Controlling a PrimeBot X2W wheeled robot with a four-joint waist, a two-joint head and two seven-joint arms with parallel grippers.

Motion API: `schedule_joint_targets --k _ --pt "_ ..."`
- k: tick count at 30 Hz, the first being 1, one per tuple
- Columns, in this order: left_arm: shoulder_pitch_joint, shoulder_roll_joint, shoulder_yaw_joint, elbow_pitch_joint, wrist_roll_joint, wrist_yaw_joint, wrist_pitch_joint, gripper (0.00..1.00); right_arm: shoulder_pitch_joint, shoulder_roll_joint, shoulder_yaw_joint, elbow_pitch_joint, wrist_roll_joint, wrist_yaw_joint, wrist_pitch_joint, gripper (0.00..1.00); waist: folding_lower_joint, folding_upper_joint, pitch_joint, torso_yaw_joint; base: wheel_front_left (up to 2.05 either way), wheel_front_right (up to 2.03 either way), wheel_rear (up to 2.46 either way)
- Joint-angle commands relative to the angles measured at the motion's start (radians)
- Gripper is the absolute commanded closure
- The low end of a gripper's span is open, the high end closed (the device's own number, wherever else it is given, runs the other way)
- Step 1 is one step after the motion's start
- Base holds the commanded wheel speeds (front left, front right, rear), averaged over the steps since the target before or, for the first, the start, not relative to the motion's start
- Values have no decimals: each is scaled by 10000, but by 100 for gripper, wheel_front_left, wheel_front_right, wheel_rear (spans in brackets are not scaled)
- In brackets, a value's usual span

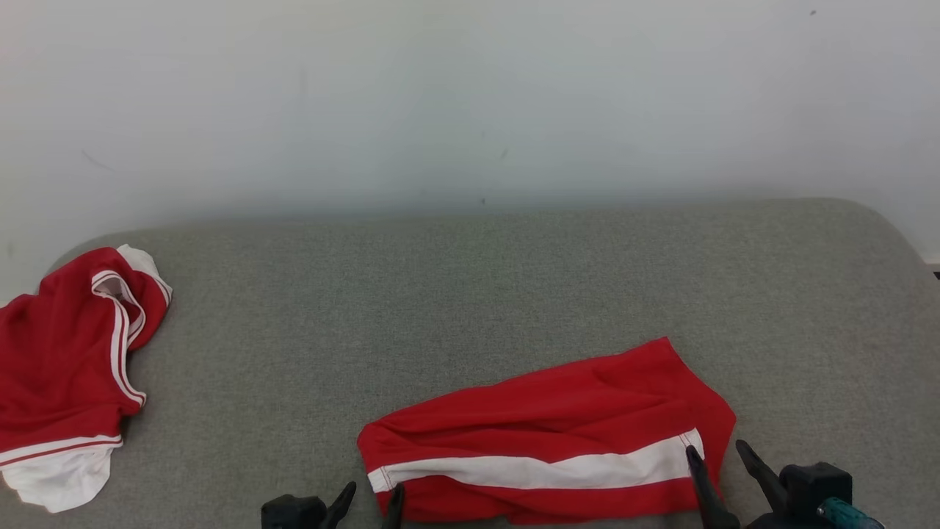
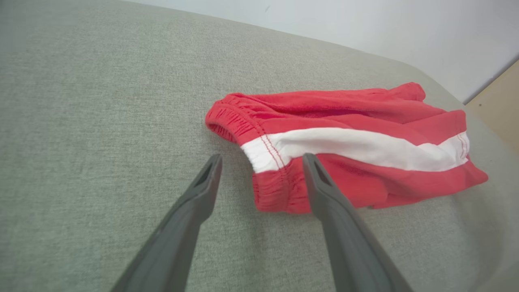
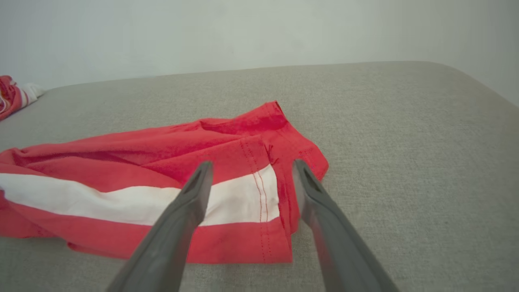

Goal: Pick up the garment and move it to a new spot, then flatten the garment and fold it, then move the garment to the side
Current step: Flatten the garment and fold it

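Hanging wide open, the left gripper (image 1: pixel 373 494) and right gripper (image 1: pixel 716 448) sit at the two ends of the red shorts (image 1: pixel 558 433), near on the grey cushion (image 1: pixel 470 294). Pinching only the top layer could leave them bunched.

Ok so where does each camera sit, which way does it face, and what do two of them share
Head view: on the head, facing forward and down over the grey cushion; left pincer, right pincer at bottom.
Left wrist view: on that wrist, along its open fingers to the red shorts, waistband end.
Right wrist view: on that wrist, along its open fingers to their hem end.
Shared: all see the red shorts.
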Motion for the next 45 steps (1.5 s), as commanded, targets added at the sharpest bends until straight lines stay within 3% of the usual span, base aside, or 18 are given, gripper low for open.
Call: schedule_joint_targets --k 1,11,26,29,32,35,36,37,38,39,40,45 --pt "-224 98 -70 145 -162 15 93 0 -217 -133 102 208 159 13 137 0 -1 -1 101 -88 0 0 0" --pt "-756 133 -322 827 -668 14 445 0 -1415 -487 952 1756 824 13 1062 0 -1 -1 368 -153 0 0 0" --pt "-1040 296 -803 633 -1567 14 487 0 -2431 -663 1711 3165 1360 13 1115 0 -1 -1 605 121 0 0 0" --pt "-1041 371 -923 459 -1846 13 556 16 -2555 -697 1885 3263 1547 13 1099 0 -1 -1 660 140 0 0 0" --pt "-1023 461 -985 389 -2015 13 570 18 -2587 -700 2033 3336 1703 13 1161 0 -1 -1 685 139 0 0 0" --pt "-997 557 -1087 339 -2194 13 594 27 -2672 -768 2192 3419 1878 13 1099 0 -1 -1 704 132 0 0 0" --pt "-1002 580 -1120 334 -2198 13 600 52 -2694 -776 2247 3445 1917 13 1086 0 -1 -1 707 133 0 0 0" --pt "-1026 626 -1169 338 -2266 13 580 74 -2739 -799 2366 3489 1989 13 1003 23 -1 -1 706 136 0 0 0" --pt "-1038 647 -1196 345 -2287 13 562 81 -2759 -807 2427 3505 2047 13 993 53 -1 -1 702 135 0 0 0" --pt "-1047 658 -1221 353 -2320 13 541 96 -2770 -823 2484 3513 2066 13 942 93 -1 -1 694 135 0 0 0" --pt "-1053 661 -1251 361 -2348 13 514 100 -2778 -833 2543 3510 2098 13 899 100 -1 -1 684 134 0 0 0" --pt "-1034 748 -1360 320 -2432 13 390 100 -2668 -924 2805 3343 2317 13 714 100 -1 -1 570 135 0 0 0"
